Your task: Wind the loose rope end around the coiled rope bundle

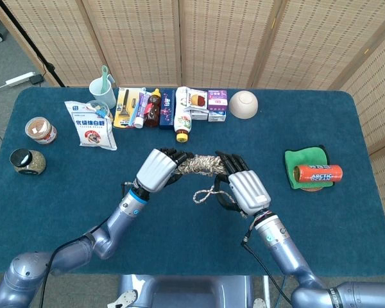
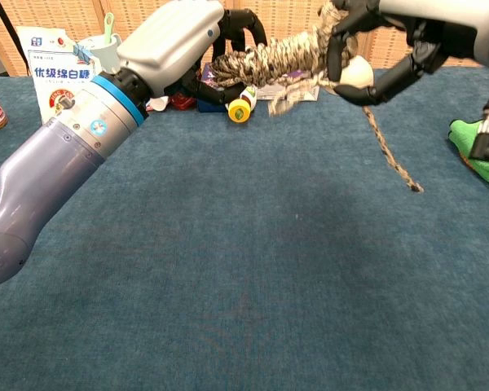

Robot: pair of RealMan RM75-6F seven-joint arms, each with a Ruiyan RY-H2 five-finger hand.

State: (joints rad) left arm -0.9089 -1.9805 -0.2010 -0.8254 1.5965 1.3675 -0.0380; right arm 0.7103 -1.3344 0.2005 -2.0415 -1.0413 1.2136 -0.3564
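Blue-covered table (image 1: 64, 212) fills both views. Left arm reaches in from lower left, its robot hand (image 1: 159, 171) wrapped around the left end of the coiled rope bundle (image 1: 202, 165), fingers closed on it. Right robot hand (image 1: 242, 188) sits at the bundle's right end, dark fingers (image 2: 373, 91) curled around the rope there and gripping it. Bundle is held lifted off the table between the two hands, roughly level in the head view, just in front of the back row of goods. Loose rope end (image 2: 389, 156) hangs from the right end of the bundle, down past the right hand; its frayed tip is close to the table surface, contact not clear. A small loop of rope (image 1: 205, 194) shows below the bundle between the hands. Behind: white snack bag (image 1: 90, 123), mint cup (image 1: 102, 94), pale bowl (image 1: 243, 104). Far right: orange can (image 1: 317, 173) lying on a green cloth (image 1: 303, 158). Far left: two jars (image 1: 28, 161).
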